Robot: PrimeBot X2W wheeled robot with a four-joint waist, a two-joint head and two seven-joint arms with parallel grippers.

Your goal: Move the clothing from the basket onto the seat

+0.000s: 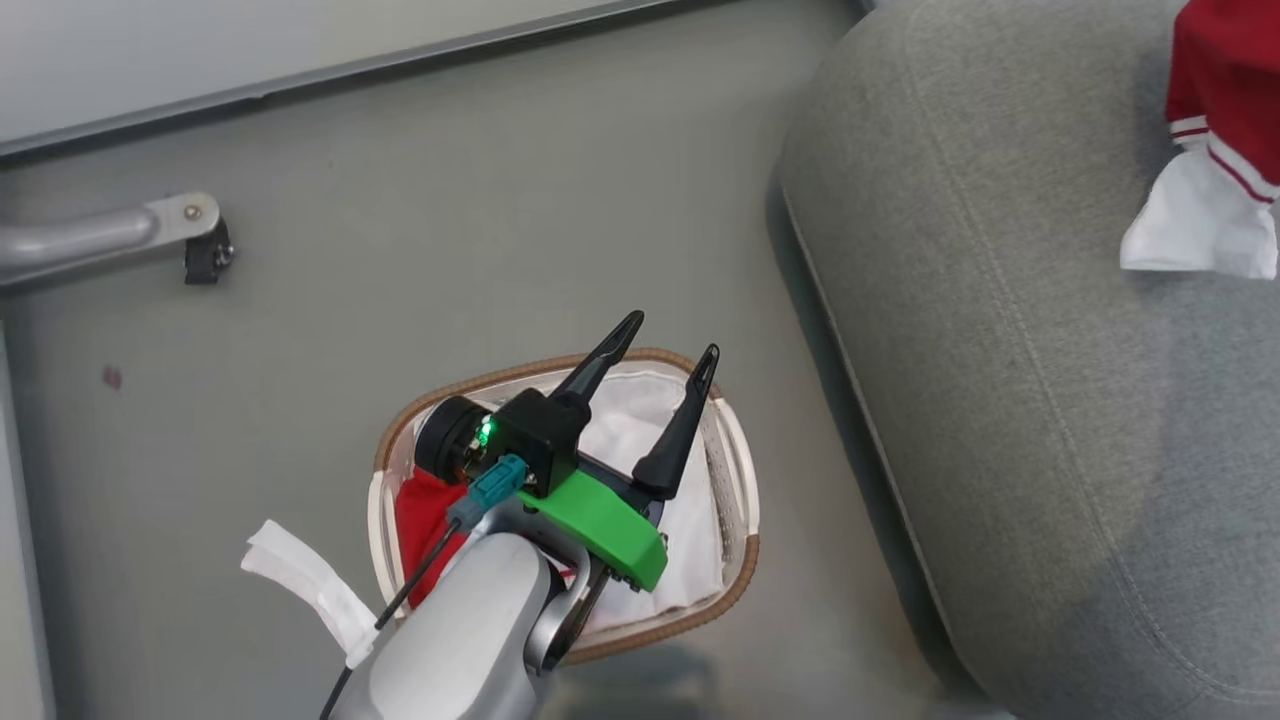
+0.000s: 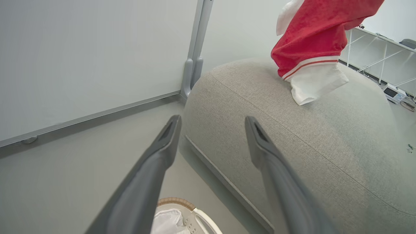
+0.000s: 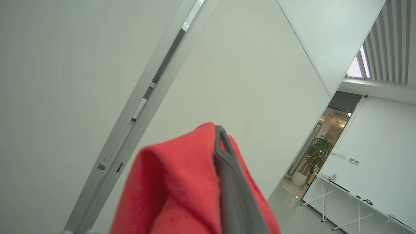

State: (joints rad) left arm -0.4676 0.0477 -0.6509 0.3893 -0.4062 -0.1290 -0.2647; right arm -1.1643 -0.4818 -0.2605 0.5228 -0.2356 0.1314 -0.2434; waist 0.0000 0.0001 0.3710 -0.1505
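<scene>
**A:** Right, starting at the left: what lies by the basket?

**B:** A white strip hangs from the left arm's cable just beside the basket. It does not belong to the clothes. Inside, a red garment is bunched against the left wall, and the white liner covers the rest.

**A:** And the arm above it?

**B:** The left gripper hangs over the basket, its two fingers spread wide with nothing between them. They point toward the seat, which stands near the basket on its right.

**A:** What is on the seat?

**B:** At the far right the hanging garment comes down from above, and its white cuff touches the cushion. The right gripper is clamped tight on a fold of that red cloth.

**A:** So which step is this?

**B:** I judge it to be the set-down of one piece, with another waiting in the basket.

**A:** What does the next move need?

**B:** The right gripper should sink lower before it lets go, so the whole garment lands on the cushion and does not slide off the rounded edge. The left gripper then has to tip down into the basket's left side and pinch the red cloth, not the liner.
</scene>
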